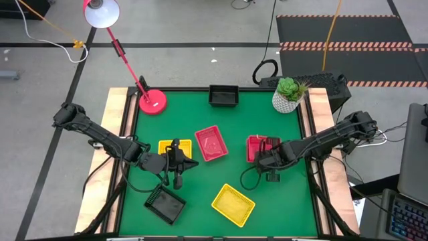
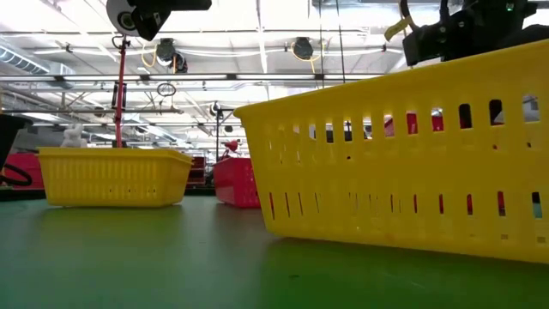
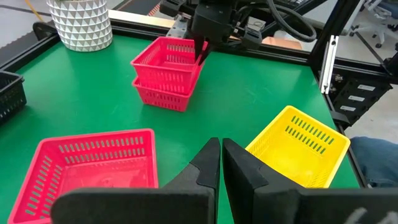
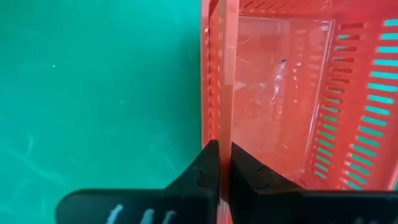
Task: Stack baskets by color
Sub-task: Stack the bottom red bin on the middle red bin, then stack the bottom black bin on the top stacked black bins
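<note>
Two red baskets sit nested in a stack [image 1: 257, 147] [image 3: 166, 73] right of centre, and my right gripper [image 1: 271, 166] [image 4: 221, 163] is shut on the upper one. A single red basket [image 1: 210, 142] [image 3: 93, 168] stands at the table's centre. My left gripper [image 1: 184, 164] [image 3: 221, 158] hovers shut and empty over a yellow basket [image 1: 172, 147]. Another yellow basket [image 1: 233, 204] [image 3: 298, 146] stands near the front edge. One black basket [image 1: 165, 204] sits front left and another [image 1: 223, 96] at the far edge. My right gripper pinches the upper red basket's side wall at its rim [image 4: 219, 124], one finger inside the basket and one outside. The fingers come from above, pointing steeply down. The upper basket rests inside the lower one, which stands on the table.
A white plant pot [image 1: 287, 95] stands at the far right corner and a red desk lamp's base [image 1: 152, 102] at the far left. Bare green mat lies between the centre red basket and the front yellow one.
</note>
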### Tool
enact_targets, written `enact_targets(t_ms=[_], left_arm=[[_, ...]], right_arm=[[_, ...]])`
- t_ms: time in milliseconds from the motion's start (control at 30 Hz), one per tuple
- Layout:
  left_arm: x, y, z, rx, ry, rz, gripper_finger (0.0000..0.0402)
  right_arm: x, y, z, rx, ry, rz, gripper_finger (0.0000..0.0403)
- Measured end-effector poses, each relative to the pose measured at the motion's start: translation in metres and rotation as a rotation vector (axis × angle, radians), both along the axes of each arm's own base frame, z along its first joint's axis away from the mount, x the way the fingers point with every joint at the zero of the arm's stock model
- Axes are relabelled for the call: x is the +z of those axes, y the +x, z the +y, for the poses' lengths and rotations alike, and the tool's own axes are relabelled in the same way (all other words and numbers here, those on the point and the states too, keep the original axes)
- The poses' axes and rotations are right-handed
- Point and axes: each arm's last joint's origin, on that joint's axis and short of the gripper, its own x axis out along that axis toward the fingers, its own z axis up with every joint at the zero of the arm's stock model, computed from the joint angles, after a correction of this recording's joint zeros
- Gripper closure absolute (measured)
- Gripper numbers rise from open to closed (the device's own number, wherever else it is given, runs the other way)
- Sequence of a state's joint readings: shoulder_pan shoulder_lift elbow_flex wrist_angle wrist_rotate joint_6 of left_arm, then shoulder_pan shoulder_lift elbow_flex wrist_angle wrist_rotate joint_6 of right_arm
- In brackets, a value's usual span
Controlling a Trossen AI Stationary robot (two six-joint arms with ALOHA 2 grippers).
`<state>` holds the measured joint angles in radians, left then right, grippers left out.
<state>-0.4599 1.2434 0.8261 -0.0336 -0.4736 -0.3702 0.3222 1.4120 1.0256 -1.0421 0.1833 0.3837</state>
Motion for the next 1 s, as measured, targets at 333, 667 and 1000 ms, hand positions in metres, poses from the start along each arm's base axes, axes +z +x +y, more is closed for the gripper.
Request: enact_targets(t_ms=[333, 667, 1000], left_arm=[[0.0000, 0.0000, 0.0000, 0.000, -0.001, 0.000, 0.0382], [0.0000, 0.0000, 0.0000, 0.000, -0.001, 0.000, 0.0382], [0.0002, 0.0000, 0.0007, 0.034, -0.016, -0.007, 0.0383]], right_arm=[[0.0003, 0.0006, -0.0006, -0.021, -0.024, -0.016, 0.0334], [0.0007, 0.0044, 0.0007, -0.020, -0.010, -0.055, 0.0254], [0.0011, 0.0059, 0.0028, -0.064, 0.009, -0.081, 0.0211]])
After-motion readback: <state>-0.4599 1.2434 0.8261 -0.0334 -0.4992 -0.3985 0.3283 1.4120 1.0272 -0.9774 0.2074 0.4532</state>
